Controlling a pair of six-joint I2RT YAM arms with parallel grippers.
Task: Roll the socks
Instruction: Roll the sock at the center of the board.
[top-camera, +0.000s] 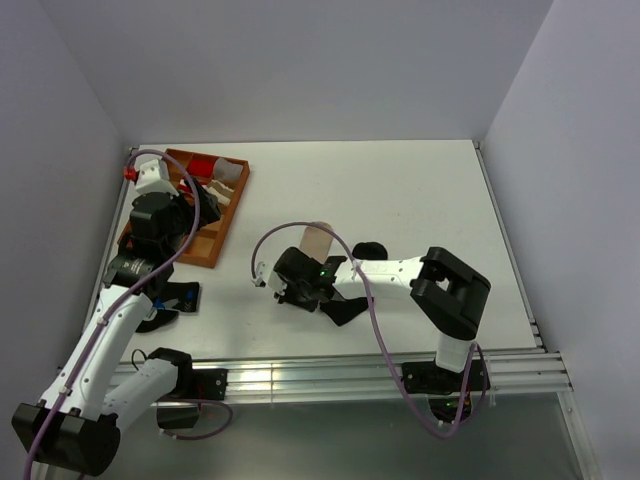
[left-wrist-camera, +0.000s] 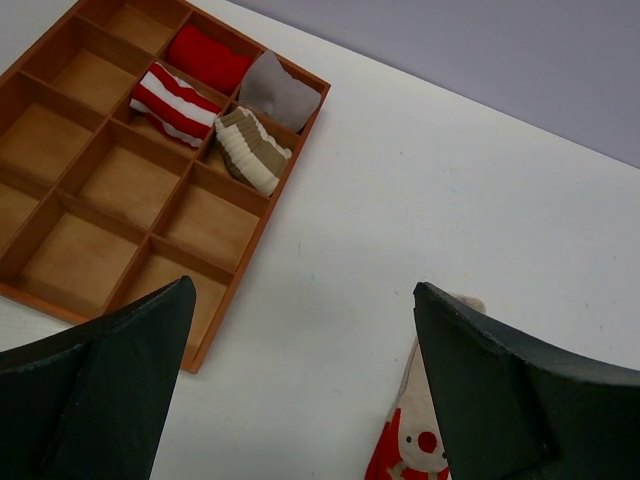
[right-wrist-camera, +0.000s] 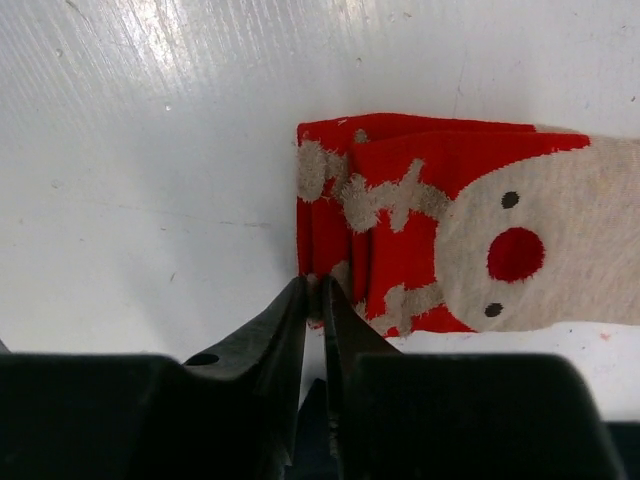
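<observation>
The beige sock (right-wrist-camera: 560, 270) lies flat on the white table, its red white-speckled end (right-wrist-camera: 400, 160) folded over on itself. My right gripper (right-wrist-camera: 312, 292) is shut on the near corner of that red end. From above, only the sock's beige part (top-camera: 318, 240) shows behind the right gripper (top-camera: 292, 288). A black sock (top-camera: 370, 249) lies just right of it, partly under the arm. My left gripper (left-wrist-camera: 300, 290) hangs wide open above bare table, nothing between its fingers, with the beige sock (left-wrist-camera: 410, 430) beside its right finger.
A wooden compartment tray (left-wrist-camera: 250, 262) sits at the far left, holding a red bundle (left-wrist-camera: 207, 57), a red-and-white striped bundle (left-wrist-camera: 168, 102), a grey piece (left-wrist-camera: 278, 92) and a ribbed beige bundle (left-wrist-camera: 252, 150). Walls enclose the table on three sides.
</observation>
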